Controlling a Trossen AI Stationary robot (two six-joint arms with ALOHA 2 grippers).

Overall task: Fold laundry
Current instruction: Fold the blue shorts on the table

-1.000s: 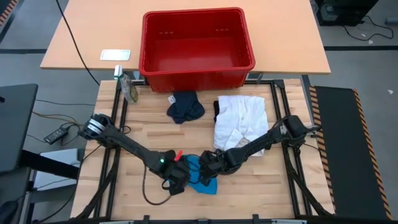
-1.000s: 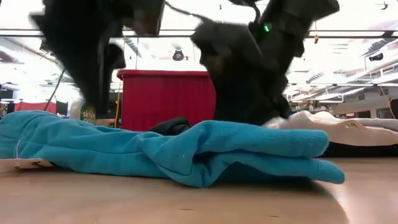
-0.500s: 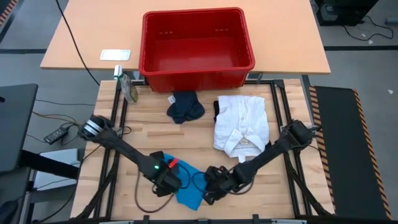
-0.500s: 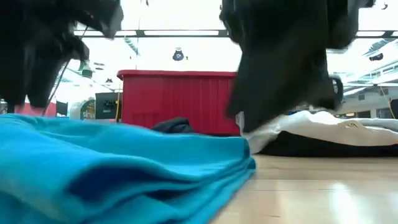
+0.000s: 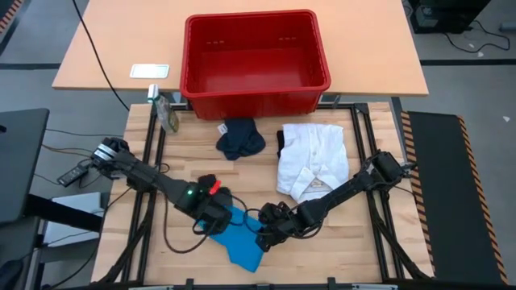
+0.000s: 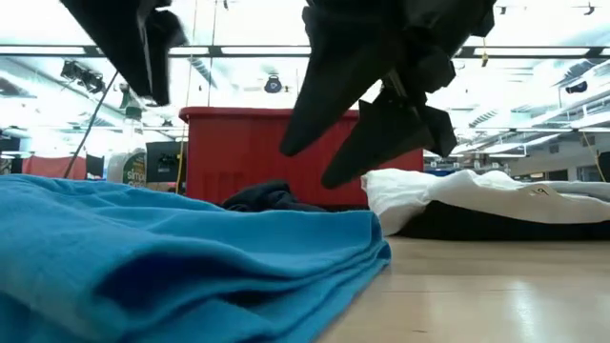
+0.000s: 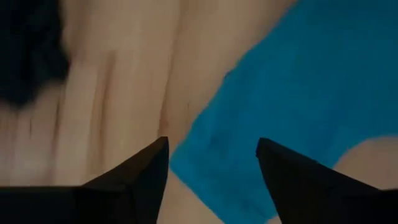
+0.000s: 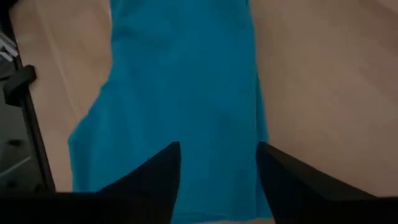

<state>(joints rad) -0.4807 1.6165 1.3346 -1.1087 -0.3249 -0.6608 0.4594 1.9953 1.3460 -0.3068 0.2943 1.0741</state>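
Now the blue cloth [image 5: 242,242] lies folded flat near the front edge of the wooden table [image 5: 185,165]. Left gripper [image 5: 216,226] hangs over its left edge, fingers apart, holding nothing. Right gripper [image 5: 266,234] hangs over its right side, likewise released. White shirt [image 5: 313,159] and dark garment [image 5: 239,137] lie before the red basket [image 5: 255,53].
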